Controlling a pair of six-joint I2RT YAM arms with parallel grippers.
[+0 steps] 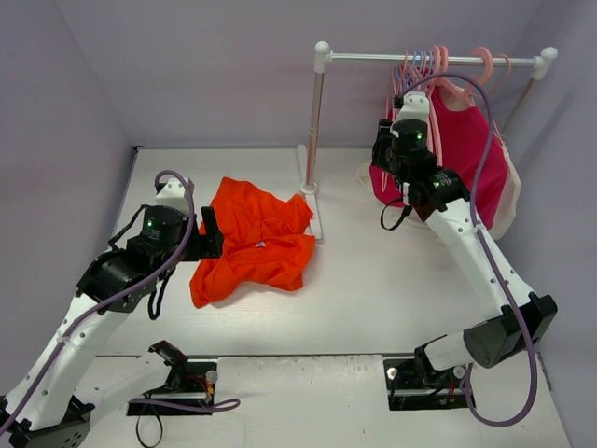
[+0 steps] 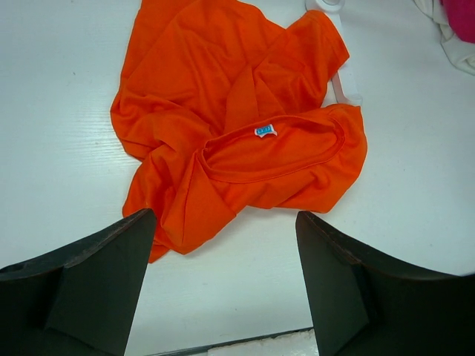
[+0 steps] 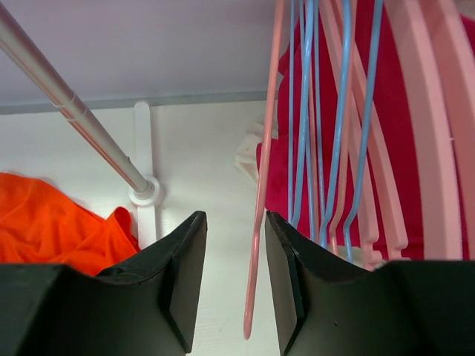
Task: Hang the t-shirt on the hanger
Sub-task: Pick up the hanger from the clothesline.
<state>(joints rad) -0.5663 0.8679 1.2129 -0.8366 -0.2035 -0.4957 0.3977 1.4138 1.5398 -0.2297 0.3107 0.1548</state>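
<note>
The orange t-shirt (image 1: 252, 243) lies crumpled on the white table, neck opening and white label (image 2: 265, 130) facing up; it also shows in the left wrist view (image 2: 237, 126) and at the left edge of the right wrist view (image 3: 52, 222). My left gripper (image 1: 210, 233) is open and empty just left of the shirt, above bare table (image 2: 226, 222). My right gripper (image 1: 384, 149) is up at the rack. Its jaws (image 3: 235, 222) stand open around the lower arm of a pale pink hanger (image 3: 261, 185), which hangs close to the right finger (image 3: 286, 282) without being clamped.
A white clothes rack has an upright pole (image 1: 315, 121) and a top rail (image 1: 373, 57). Several pink and lavender hangers (image 1: 420, 70) hang on it, with a magenta-pink shirt (image 1: 466, 149) and a pale garment (image 1: 506, 201) behind. The rack's base foot (image 1: 315, 219) touches the orange shirt.
</note>
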